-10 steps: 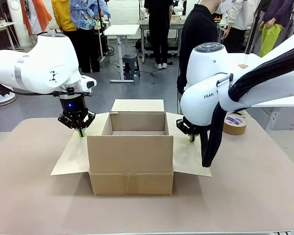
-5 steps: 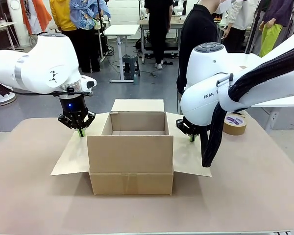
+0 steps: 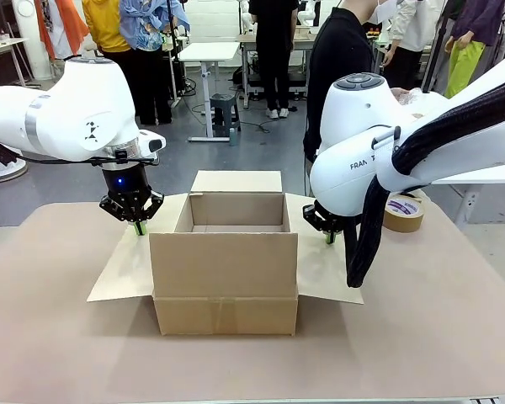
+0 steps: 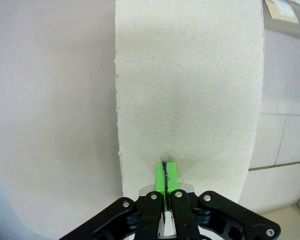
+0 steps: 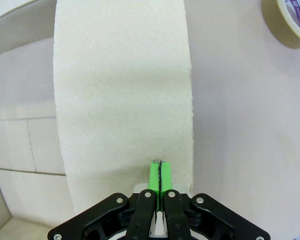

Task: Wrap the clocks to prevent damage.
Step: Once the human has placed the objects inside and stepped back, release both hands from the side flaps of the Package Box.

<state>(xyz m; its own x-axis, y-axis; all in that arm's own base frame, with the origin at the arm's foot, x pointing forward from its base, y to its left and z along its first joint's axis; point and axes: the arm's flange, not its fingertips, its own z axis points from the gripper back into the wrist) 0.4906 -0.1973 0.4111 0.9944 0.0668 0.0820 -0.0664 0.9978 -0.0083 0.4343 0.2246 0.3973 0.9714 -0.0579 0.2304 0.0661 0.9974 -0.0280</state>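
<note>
Open brown cardboard box (image 3: 224,252) sits between my two arms. My left gripper (image 3: 139,227), pads pressed together on nothing, rests tip-down on its left flap (image 3: 124,271). My right gripper (image 3: 329,238) does likewise on its right flap (image 3: 321,268).

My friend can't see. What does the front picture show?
An open cardboard box sits on a table, side flaps spread out. Two white robot arms hold shut pincers tip-down on them: the left pincer on the left flap, the right pincer on the right flap. A roll of tape lies at the right.
</note>
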